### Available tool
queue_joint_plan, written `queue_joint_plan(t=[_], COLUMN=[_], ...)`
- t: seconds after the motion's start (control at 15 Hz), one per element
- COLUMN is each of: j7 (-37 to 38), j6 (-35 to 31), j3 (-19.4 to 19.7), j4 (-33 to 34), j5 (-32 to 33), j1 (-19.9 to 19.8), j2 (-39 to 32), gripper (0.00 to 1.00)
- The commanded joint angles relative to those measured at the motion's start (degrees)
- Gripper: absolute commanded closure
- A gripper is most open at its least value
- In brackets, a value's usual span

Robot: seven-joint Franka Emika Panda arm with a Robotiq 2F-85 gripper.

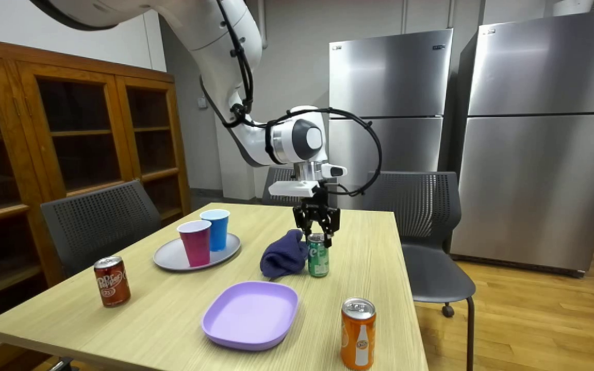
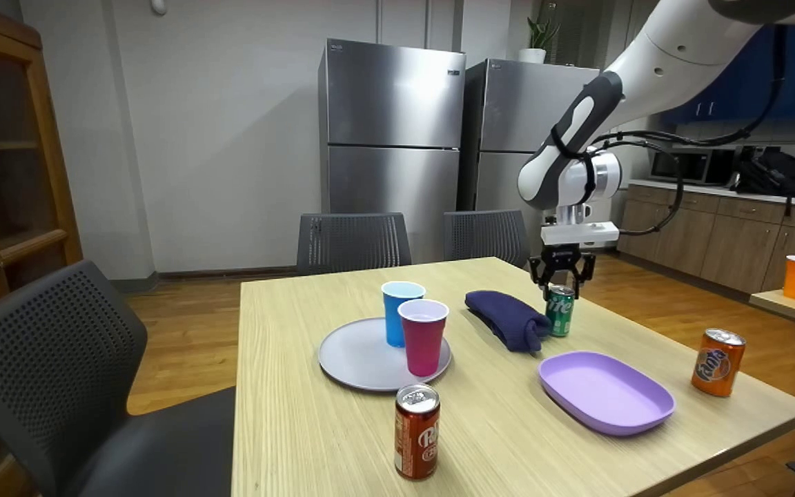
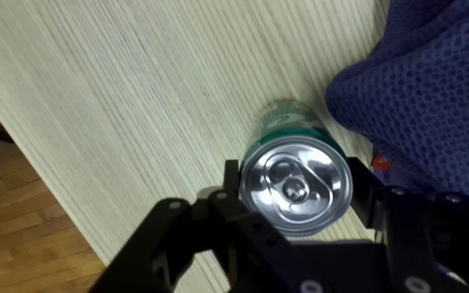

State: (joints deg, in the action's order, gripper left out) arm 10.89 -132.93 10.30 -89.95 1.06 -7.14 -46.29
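Between the fingers (image 3: 364, 191), snugly, a green can (image 3: 295, 187) beside navy cloth (image 3: 430, 93).

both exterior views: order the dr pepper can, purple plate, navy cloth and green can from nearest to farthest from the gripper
1. Green can: upright, in the gripper.
2. Navy cloth: close beside the can.
3. Purple plate: in front of the cloth in both exterior views.
4. Dr Pepper can: farthest, upright over by the gray plate.

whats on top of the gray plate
A blue cup and a magenta cup stand there; the gray plate is covered directly beneath them, and their inner bottoms are hidden.
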Motion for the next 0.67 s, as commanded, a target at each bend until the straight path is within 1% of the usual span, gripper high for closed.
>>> queue_joint_plan(t=[0.0, 0.2, 0.6], j7=[-3.23, -6.23, -14.05], j6=[1.88, 3.25, 2.03], j3=[-1.04, -1.41, -3.15], j4=[-4.91, -7.79, -16.44], j5=[-0.32, 0.02, 0.75], j1=[-0.78, -0.91, -0.76], j2=[6.31, 9.91, 17.69], gripper=[0.6, 0.6, 0.6])
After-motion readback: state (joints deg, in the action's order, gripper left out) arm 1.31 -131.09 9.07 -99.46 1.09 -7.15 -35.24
